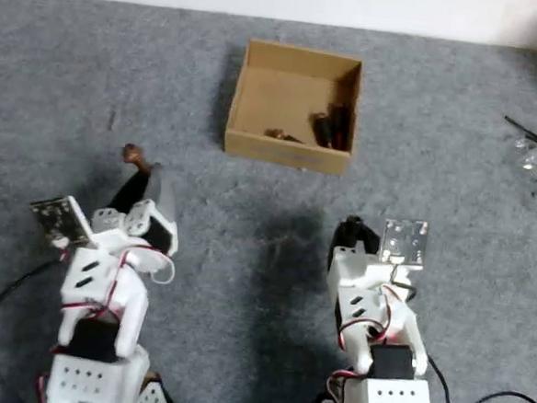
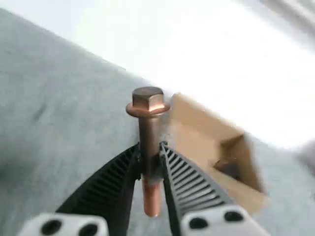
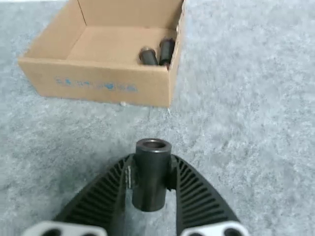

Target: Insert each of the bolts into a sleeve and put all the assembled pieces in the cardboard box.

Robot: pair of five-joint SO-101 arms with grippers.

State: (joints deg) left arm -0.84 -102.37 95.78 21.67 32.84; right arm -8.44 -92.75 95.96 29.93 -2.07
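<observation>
- Pinching bolt (image 2: 147, 105) mid-shank in left hand (image 2: 150, 150), head beyond fingertips.
- Clamping sleeve (image 3: 151, 184) in right hand (image 3: 150, 164), bore facing outward.
- Probably needing axes aligned before pushing together.

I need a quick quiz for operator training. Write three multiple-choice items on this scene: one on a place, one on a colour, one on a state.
1. Where is the cardboard box?
A. Behind the arms' bases.
B. On the grey surface, ahead of both arms.
C. Held up by an arm.

2. What colour is the bolt in the left arm's jaws?
A. Copper.
B. Blue.
C. White.

3. What state is the sleeve in?
A. Lying in the box.
B. With a bolt through it.
C. Gripped in the right arm's jaws, bore empty.

Answers:
1 B: the high view shows the box resting beyond both arms.
2 A: the left wrist view shows its copper head and shank.
3 C: the right wrist view shows the jaws closed on it and its open bore.
</observation>
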